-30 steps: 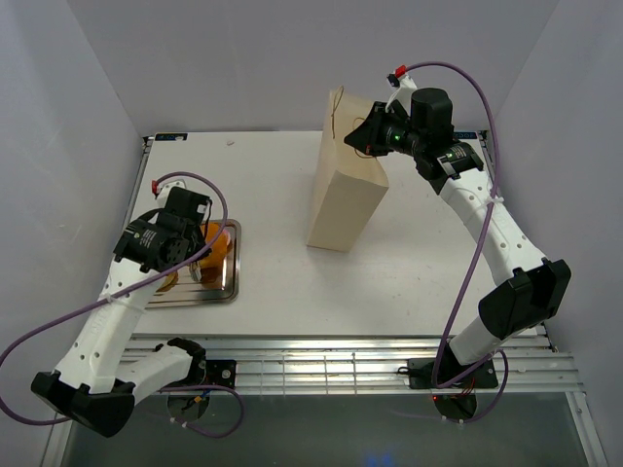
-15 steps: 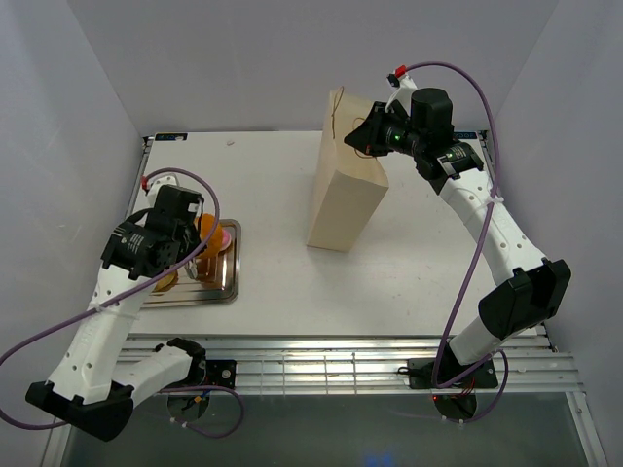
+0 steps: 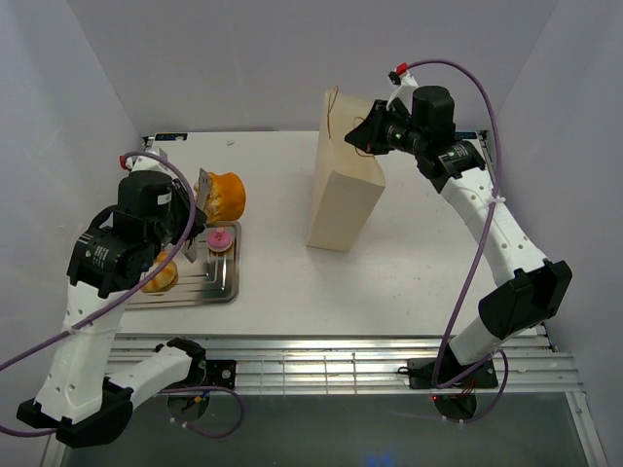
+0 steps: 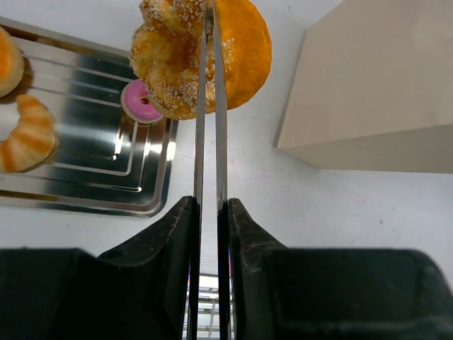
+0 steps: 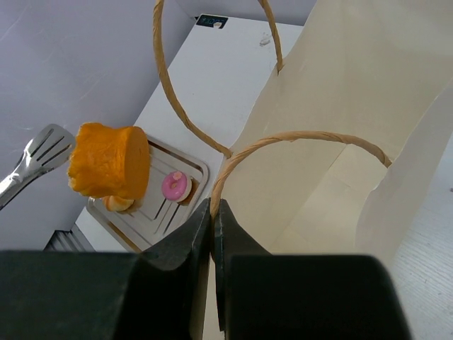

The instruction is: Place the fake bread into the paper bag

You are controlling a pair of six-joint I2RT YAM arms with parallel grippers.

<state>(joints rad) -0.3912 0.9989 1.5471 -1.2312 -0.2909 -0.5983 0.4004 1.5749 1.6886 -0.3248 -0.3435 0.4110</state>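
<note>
Left fingers (image 4: 173, 227) squeeze tongs (image 4: 199, 142). Tongs pinch bread (image 3: 224, 193), up in air near tray (image 3: 219, 287). Right fingers (image 5: 180, 244) pinch bag (image 3: 346, 199) handle, mouth open. We should carry bread slowly over mouth, squeeze firm, then drop.

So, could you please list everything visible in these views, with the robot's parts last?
sesame-topped golden-orange fake bread: one, orange, lifted off the tray in the tongs
long silver metal tongs: one, silver, in the left gripper
tall cream paper bag: one, cream, upright mid-table
flat silver metal tray: one, silver, table's left side
pink-iced toy doughnut: one, pink, on tray
golden toy croissant: one, golden, on tray
rounded orange bun: one, orange, on tray
white table: one, white
left gripper: black, shut on tongs
right gripper: black, shut on bag's cord handle
</note>
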